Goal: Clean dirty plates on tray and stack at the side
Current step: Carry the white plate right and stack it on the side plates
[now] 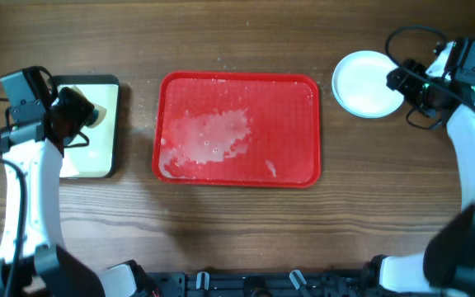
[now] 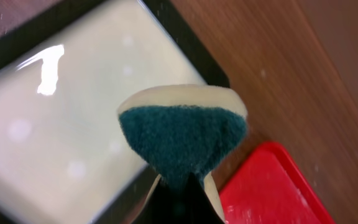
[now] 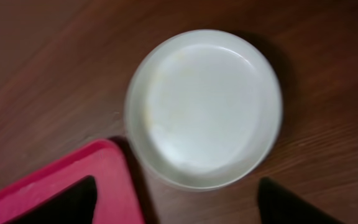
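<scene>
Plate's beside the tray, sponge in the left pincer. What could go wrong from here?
1. Suds cover part of the tray; residue may stay.
2. The sponge in the left pincer hangs by the pan rim; it could drip on the table.
3. The right pincer is open well above the plate; pulling away should not nudge it.

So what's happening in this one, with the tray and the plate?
The left gripper is shut on a green-faced sponge, held over the cream-coloured pan to the left of the red tray. The tray carries no plates, only a whitish smear of residue. A white plate lies on the table beside the tray's far right corner. The right gripper hovers over it with jaws open, holding nothing. Whether other plates lie under it cannot be told.
</scene>
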